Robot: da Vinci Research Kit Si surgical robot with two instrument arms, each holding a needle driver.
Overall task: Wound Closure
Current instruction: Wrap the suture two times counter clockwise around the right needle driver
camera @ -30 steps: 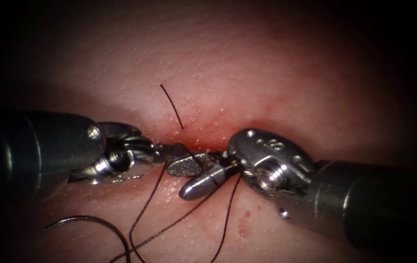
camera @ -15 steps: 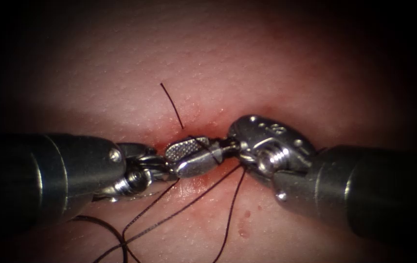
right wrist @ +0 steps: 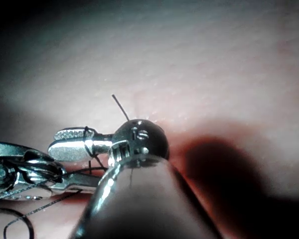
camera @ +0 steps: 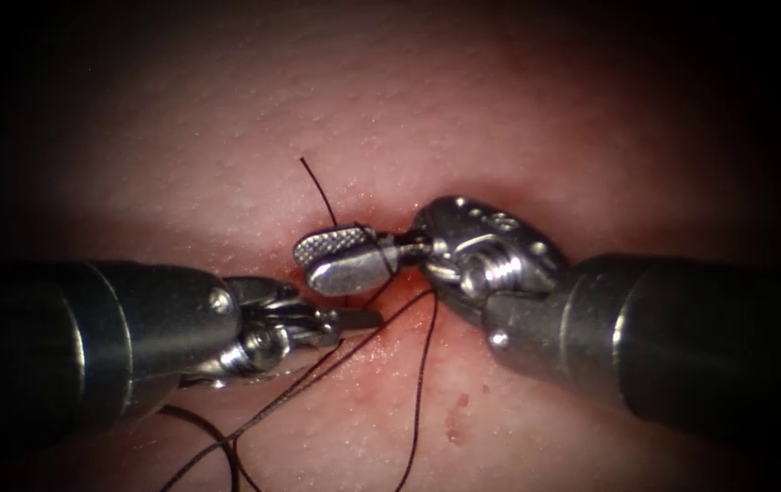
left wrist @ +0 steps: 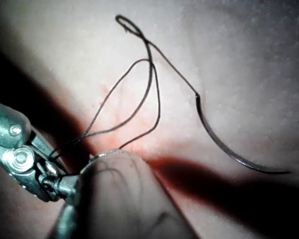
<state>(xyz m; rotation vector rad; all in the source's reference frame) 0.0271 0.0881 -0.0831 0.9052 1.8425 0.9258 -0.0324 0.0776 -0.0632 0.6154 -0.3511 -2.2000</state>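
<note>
Pale pink tissue [camera: 518, 109] forms the whole background, with red fluid [camera: 381, 342] around the cut [camera: 364, 211] at the middle. Two tools are present, one needle and one dark thread. The right hand [camera: 340, 260] has its jaws a little apart, and the thread [camera: 419, 383] wraps around them near their base. The left hand [camera: 358, 320] sits just below it with its jaws narrow; whether it pinches the thread I cannot tell. The needle [left wrist: 229, 149] is thin, dark and curved; it lies free on the tissue, held by no tool. One short cut end of thread [camera: 317, 187] stands up from the cut.
</note>
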